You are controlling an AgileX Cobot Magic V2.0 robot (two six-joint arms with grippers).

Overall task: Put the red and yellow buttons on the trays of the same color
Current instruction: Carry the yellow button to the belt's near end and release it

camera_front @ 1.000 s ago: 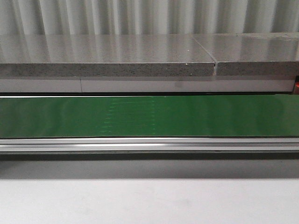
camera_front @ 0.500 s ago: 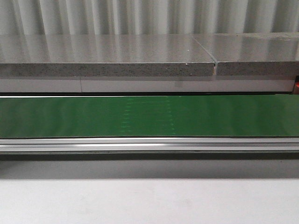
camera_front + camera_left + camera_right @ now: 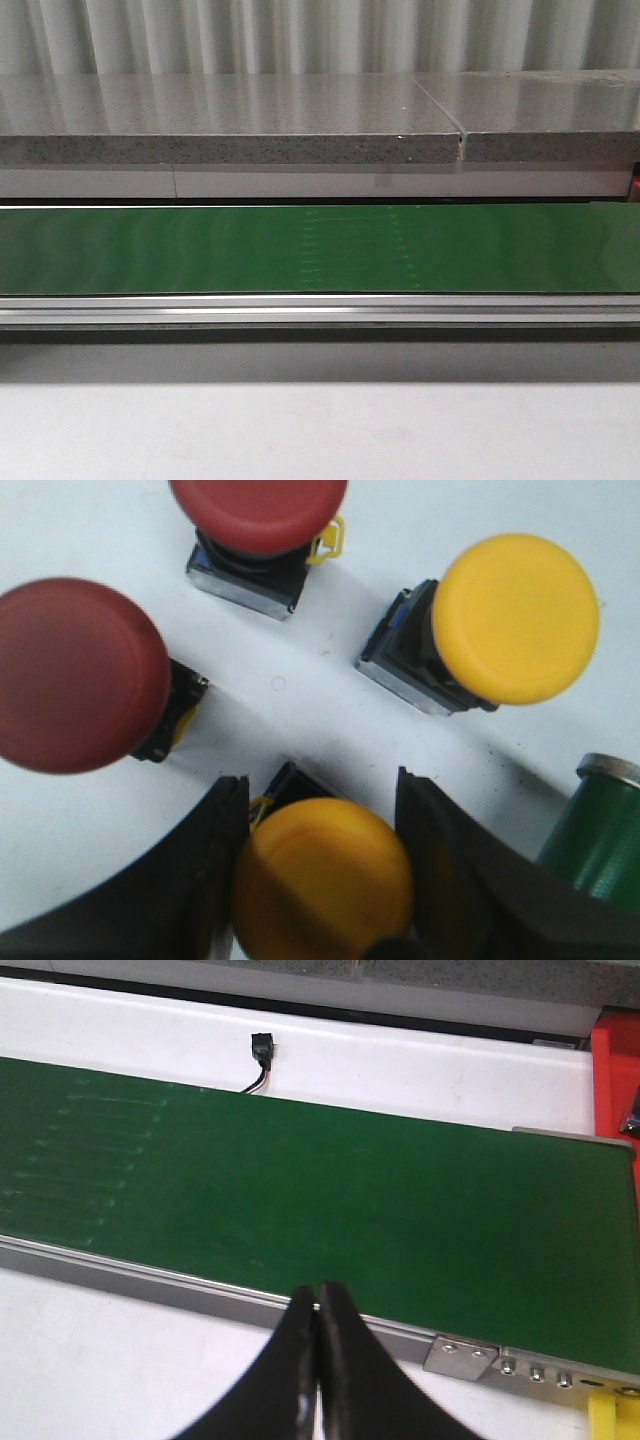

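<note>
In the left wrist view my left gripper (image 3: 320,780) is shut on a yellow button (image 3: 322,880), one black finger against each side of its cap. On the white surface around it are a second yellow button (image 3: 515,618) and two red buttons (image 3: 75,675) (image 3: 258,510). My right gripper (image 3: 319,1288) is shut and empty, over the near rail of the green conveyor belt (image 3: 300,1180). A red edge (image 3: 615,1070) and a yellow corner (image 3: 612,1418) show at the rim of the right wrist view; I cannot tell whether they are the trays. The front view shows no gripper or button.
A green cylinder is right beside my left gripper's finger. The green belt (image 3: 320,250) runs across the front view with a metal rail (image 3: 320,310) along its near side and a grey stone ledge (image 3: 230,120) behind. A small black connector (image 3: 262,1048) sits beyond the belt.
The faint pattern of marks on the green belt has moved to the right. Nothing else differs in the front view.
</note>
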